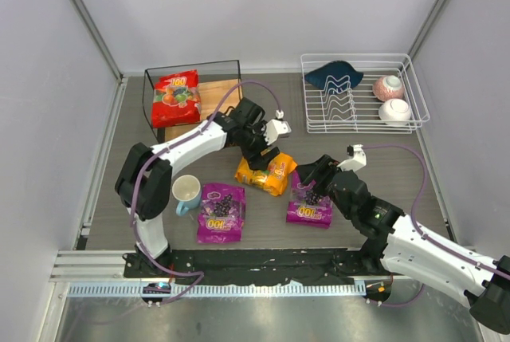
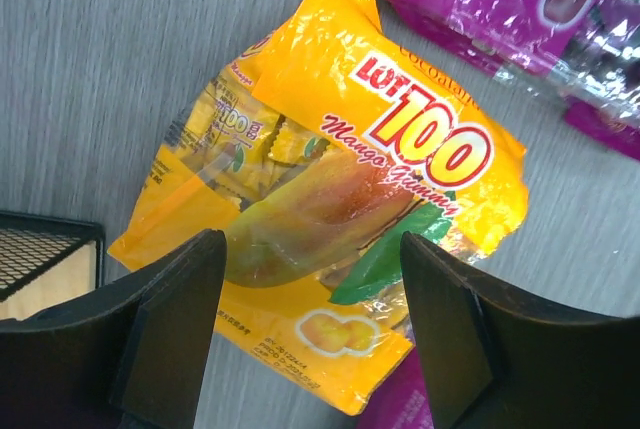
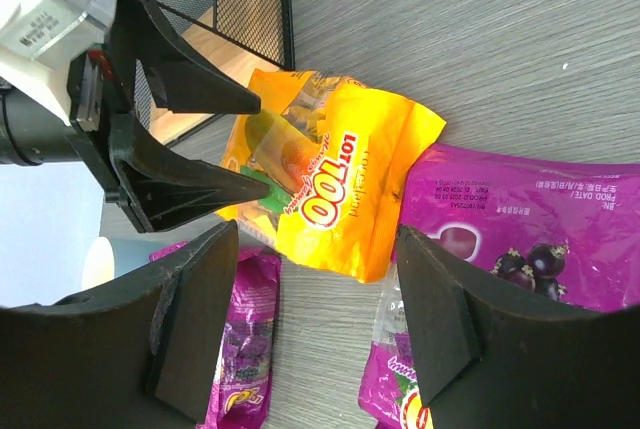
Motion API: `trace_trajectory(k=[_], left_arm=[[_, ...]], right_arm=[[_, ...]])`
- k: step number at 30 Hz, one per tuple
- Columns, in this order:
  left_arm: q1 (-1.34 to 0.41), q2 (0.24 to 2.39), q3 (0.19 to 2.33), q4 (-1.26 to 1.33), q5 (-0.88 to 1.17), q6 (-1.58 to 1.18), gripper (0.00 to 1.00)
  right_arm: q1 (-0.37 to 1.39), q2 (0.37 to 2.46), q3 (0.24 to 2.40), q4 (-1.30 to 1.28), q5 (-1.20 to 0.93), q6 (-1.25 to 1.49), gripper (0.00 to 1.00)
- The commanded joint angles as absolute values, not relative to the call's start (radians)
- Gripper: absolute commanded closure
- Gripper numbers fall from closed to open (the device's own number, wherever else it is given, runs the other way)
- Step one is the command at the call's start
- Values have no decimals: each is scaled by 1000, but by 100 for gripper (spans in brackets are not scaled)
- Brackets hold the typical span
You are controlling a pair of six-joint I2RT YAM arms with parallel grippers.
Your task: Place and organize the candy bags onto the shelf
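Left gripper (image 2: 312, 254) hangs wide open over the orange bag (image 2: 340, 199) lying on the table, jaws either side, apparently to pinch across its width; right gripper (image 3: 315, 239), equally wide, hovers above a purple bag (image 3: 520, 239); red bag (image 1: 176, 95) sits on the shelf (image 1: 223, 91).

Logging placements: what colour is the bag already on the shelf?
Red; bag clearest in top external view.

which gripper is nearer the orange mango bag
Left. The left gripper is directly above the orange mango bag, with its open fingers on either side. The right gripper is off to its right, over a purple bag.
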State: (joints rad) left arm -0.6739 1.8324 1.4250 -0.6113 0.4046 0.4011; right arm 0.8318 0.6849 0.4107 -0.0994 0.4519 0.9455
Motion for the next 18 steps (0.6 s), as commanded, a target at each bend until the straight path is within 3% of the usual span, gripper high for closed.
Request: trace_trajectory(k=[1, 11, 18], left_arm=[[-675, 1825, 1423, -540, 397, 647, 25], [-608, 1979, 1592, -686, 505, 811, 26], [-603, 2029, 1482, -768, 537, 825, 27]], right_arm=[[839, 676, 414, -75, 479, 942, 30], [838, 680, 411, -58, 480, 956, 30], [838, 715, 442, -64, 472, 930, 30]])
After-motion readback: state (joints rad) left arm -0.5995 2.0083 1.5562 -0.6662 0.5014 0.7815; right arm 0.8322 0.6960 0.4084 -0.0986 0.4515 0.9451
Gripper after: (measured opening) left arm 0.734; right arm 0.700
